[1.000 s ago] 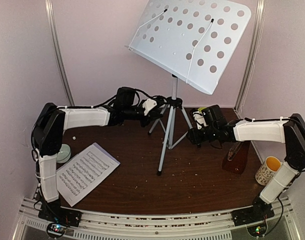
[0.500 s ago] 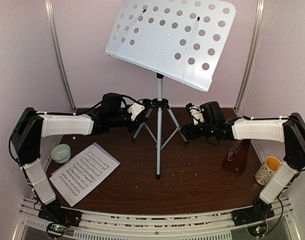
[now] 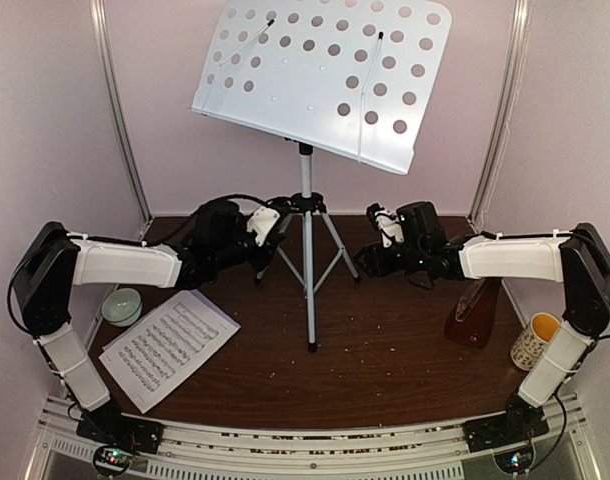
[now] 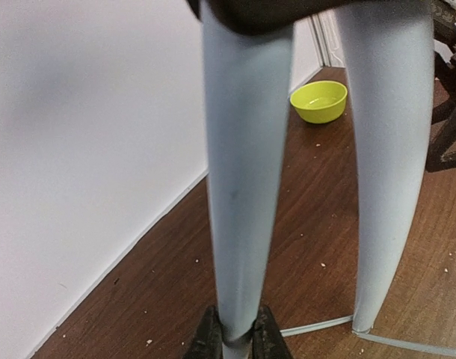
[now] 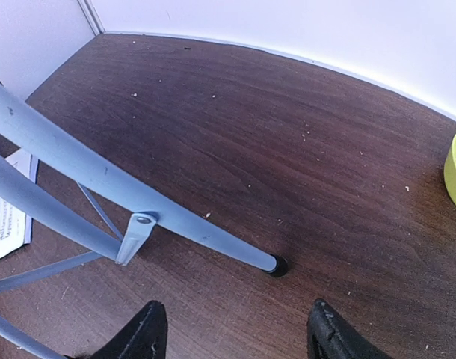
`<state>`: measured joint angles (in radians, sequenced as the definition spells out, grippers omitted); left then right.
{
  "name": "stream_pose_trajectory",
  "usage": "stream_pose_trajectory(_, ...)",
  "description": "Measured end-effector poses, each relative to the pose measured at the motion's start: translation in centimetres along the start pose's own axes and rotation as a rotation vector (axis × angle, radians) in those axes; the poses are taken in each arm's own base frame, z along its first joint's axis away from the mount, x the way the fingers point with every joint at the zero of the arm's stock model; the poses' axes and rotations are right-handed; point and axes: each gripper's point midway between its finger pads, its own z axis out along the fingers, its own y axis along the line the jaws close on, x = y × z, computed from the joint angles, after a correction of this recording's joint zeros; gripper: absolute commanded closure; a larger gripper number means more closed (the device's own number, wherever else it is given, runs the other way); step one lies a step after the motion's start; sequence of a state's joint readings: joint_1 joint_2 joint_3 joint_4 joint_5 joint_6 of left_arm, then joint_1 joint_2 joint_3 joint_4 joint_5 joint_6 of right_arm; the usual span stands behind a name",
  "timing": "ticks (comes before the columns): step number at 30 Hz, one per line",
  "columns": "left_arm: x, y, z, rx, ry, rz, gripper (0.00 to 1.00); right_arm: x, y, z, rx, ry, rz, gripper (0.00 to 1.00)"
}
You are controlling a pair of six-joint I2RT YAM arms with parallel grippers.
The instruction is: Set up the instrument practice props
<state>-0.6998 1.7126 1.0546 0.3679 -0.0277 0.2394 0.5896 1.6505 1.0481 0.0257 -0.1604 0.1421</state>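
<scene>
**Top view.** Music stand (image 3: 307, 270) upright on the desk (image 3: 405, 370), toward the back wall. White perforated panel (image 3: 320, 80) high overhead, tilted. Left pincer (image 3: 272, 232) on the tripod's left side below the hub. Right pincer (image 3: 368, 262) low beside the right-hand foot. One sheet-music page (image 3: 170, 345) flat at front left; no second page made out. Metronome (image 3: 475, 315) at right, well apart from the stand.

**Left wrist.** Pincer clamped narrow on a tripod leg (image 4: 243, 187), pads (image 4: 209, 340) on either side of the tube. Second leg alongside, free.

**Right wrist.** Pincer wide and empty, fingertips (image 5: 142, 329) astride bare desk. Rubber foot (image 5: 276, 265) just ahead, not touching.

**Handling, judged.**
- Stand probably light but top-heavy: big panel on thin stiff tubes, small footprint. Prone to tipping if pushed high or jerked.
- Smooth painted tube, likely slippery in a pinch.
- Best hold low on a leg or at the hub, with the other pincer steadying an opposite leg.
- Page limp and thin, awkward to lift off flat wood.
- Metronome small, probably fragile.
</scene>
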Motion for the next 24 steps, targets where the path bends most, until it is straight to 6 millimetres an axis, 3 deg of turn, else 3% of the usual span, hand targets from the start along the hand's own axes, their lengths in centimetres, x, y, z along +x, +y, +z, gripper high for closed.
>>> stream_pose_trajectory(11, -0.5, 0.0, 1.3, -0.153, 0.043, -0.095, 1.00, -2.0, 0.3, -1.9, -0.006, -0.054, 0.001, 0.32)
stream_pose_trajectory(18, -1.2, -1.1, 1.6, -0.241, 0.066, -0.153, 1.00, -3.6, 0.9, -4.4, -0.030, -0.114, 0.008, 0.14)
stream_pose_trajectory(24, -2.0, -2.9, 1.3, -0.292, 0.077, -0.206, 1.00, -3.4, 1.5, -6.4, -0.069, -0.134, 0.015, 0.08)
